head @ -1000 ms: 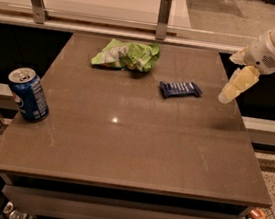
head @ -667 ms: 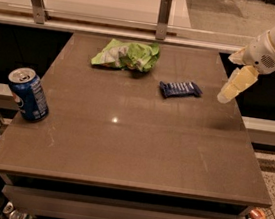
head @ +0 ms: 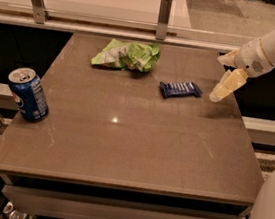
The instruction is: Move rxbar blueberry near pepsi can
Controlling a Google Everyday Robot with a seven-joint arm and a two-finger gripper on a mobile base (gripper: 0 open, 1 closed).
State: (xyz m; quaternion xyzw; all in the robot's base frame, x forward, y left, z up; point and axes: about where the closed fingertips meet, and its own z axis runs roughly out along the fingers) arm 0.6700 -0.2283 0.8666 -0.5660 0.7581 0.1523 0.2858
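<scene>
The rxbar blueberry (head: 180,89), a small flat bar in a dark blue wrapper, lies on the brown table (head: 122,145), right of centre and toward the back. The pepsi can (head: 27,93) stands upright near the table's left edge. My gripper (head: 219,92) hangs from the white arm (head: 272,46) that comes in from the upper right. It hovers just right of the bar, a short gap away, close to the table's right edge. It holds nothing that I can see.
A crumpled green-and-white chip bag (head: 127,54) lies at the back of the table, left of the bar. A rail with two metal posts (head: 164,11) runs behind the table. A white robot part (head: 267,214) fills the lower right corner.
My gripper has moved slightly left, closer to the bar. The bar, can and bag have not moved.
</scene>
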